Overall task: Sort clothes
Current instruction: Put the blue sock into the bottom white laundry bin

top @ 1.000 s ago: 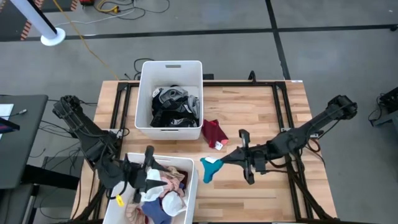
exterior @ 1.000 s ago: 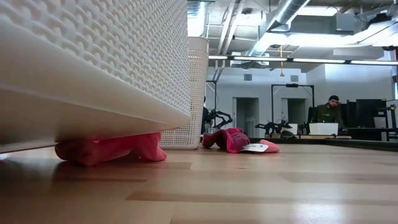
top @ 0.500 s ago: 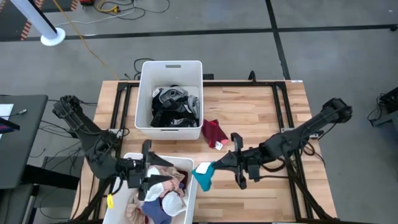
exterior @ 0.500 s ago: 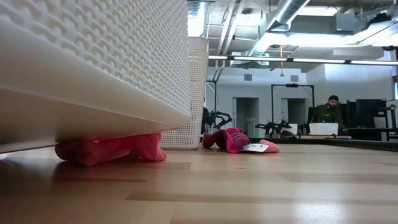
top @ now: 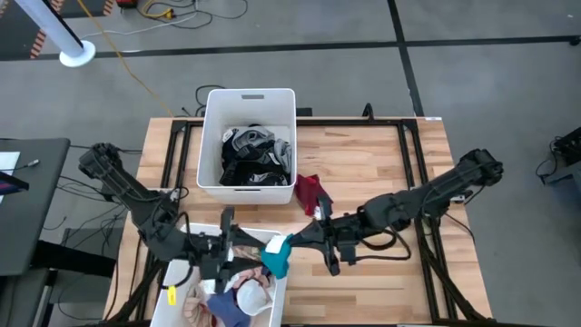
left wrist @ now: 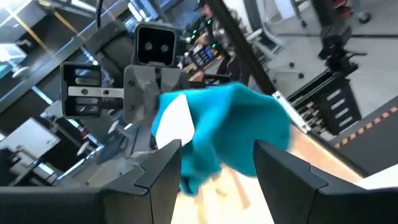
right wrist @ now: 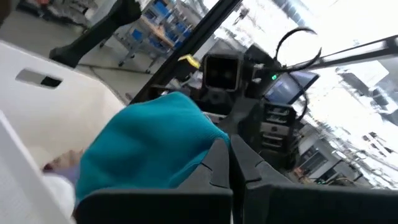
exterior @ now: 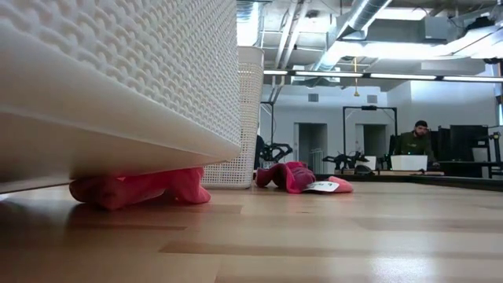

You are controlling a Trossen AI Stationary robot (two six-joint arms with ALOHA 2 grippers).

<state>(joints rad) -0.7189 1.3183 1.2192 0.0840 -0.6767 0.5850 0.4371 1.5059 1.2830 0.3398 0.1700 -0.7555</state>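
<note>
The right gripper (top: 292, 241) pinches a soft teal fabric garment (top: 275, 258) over the near white plastic bin's (top: 280, 289) rim. The left gripper (top: 227, 247) faces it, fingers half open.

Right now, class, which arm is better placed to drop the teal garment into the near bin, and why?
The right arm. Its pincer is shut on the teal garment, over the near bin's rim. The left pincer is open, holding nothing.
</note>
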